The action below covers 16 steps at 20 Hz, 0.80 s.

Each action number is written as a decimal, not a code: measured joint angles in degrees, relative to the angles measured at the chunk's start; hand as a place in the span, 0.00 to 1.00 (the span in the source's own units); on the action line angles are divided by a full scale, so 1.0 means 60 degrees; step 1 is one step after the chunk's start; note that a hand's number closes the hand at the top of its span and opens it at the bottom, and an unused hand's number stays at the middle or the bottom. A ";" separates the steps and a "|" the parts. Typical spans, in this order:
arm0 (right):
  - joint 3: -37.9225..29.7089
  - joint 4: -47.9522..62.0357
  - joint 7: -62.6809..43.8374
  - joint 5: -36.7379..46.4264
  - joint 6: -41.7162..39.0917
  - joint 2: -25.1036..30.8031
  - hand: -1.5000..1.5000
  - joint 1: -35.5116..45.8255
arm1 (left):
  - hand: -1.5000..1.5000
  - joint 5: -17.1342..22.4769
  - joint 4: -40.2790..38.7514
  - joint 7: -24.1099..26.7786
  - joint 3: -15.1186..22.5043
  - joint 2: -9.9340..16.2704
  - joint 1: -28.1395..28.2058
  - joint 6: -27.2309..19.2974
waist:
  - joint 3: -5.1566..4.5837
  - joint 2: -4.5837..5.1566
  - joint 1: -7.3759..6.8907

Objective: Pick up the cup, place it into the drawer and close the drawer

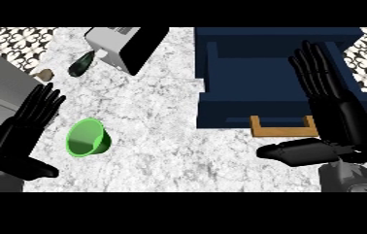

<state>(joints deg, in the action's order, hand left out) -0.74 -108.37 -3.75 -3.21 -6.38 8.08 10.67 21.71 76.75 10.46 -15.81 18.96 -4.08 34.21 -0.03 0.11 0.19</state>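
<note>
Step in hand, as judged from the layout: acquire the cup, which has not yet been grasped. It is green, stands upright on the marble counter at about 8 o'clock from the view's centre, and shows its open mouth facing up.

Procedure: bring the hand in from the side, close the fingers round the wall rather than the rim, and lift clear before moving toward the drawer. An upright cup may tip over if nudged, so approach across its axis.

Left hand: at 8 o'clock near the edge, just left of the cup and not touching it; fingers straight, holding nothing.

Right hand: at 3 o'clock, fingers extended and empty, thumb low, lying over the right side of the drawer.

The drawer is blue, pulled open at 1 o'clock, with its wooden handle facing the robot.
</note>
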 measured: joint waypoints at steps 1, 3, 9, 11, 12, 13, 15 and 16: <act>-0.0100 0.0108 0.0010 -0.0040 -0.0037 0.0046 0.00 0.0116 | 0.00 -0.0211 -0.0324 0.0290 -0.0041 0.0058 0.0009 0.0122 | -0.0004 -0.0002 -0.0006; -0.0218 0.0086 0.0033 -0.0126 -0.0141 0.0123 0.00 0.0071 | 0.00 -0.0766 -0.1162 0.0948 -0.0100 0.0105 -0.0128 0.0140 | -0.0004 -0.0002 0.0009; -0.0540 0.0123 -0.0176 -0.0321 -0.0310 0.0299 0.00 0.0368 | 0.00 -0.2012 -0.3580 0.2465 -0.0088 0.0277 -0.0942 0.0051 | -0.0003 -0.0001 0.0024; -0.0631 0.0298 0.0005 -0.0339 -0.0403 0.0333 0.00 0.0388 | 0.00 -0.2432 -0.4308 0.3028 0.0010 0.0302 -0.1037 -0.0044 | -0.0005 0.0000 0.0023; -0.0629 0.0355 -0.0039 -0.0345 -0.0387 0.0317 0.00 0.0512 | 0.00 -0.2638 -0.4858 0.3285 0.0028 0.0386 -0.1255 -0.0107 | -0.0004 0.0006 0.0032; -0.0692 0.0402 -0.0120 -0.0404 -0.0393 0.0352 0.00 0.0664 | 0.00 -0.2842 -0.5364 0.3618 0.0036 0.0476 -0.1357 -0.0195 | -0.0006 0.0011 0.0041; -0.0636 0.0230 -0.0280 -0.0384 -0.0334 0.0295 0.00 0.0663 | 0.00 -0.3171 -0.6296 0.4092 0.0070 0.0539 -0.1777 -0.0474 | -0.0008 0.0011 0.0058; -0.0628 0.0239 -0.0227 -0.0389 -0.0394 0.0313 0.00 0.0623 | 0.00 -0.3361 -0.6795 0.4421 0.0096 0.0612 -0.1912 -0.0599 | -0.0014 0.0021 0.0087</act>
<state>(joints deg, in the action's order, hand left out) -4.51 -106.94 -5.11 -5.54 -8.74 9.96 14.41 1.55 35.98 36.99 -15.24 22.63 -15.55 30.62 -0.11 0.24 0.71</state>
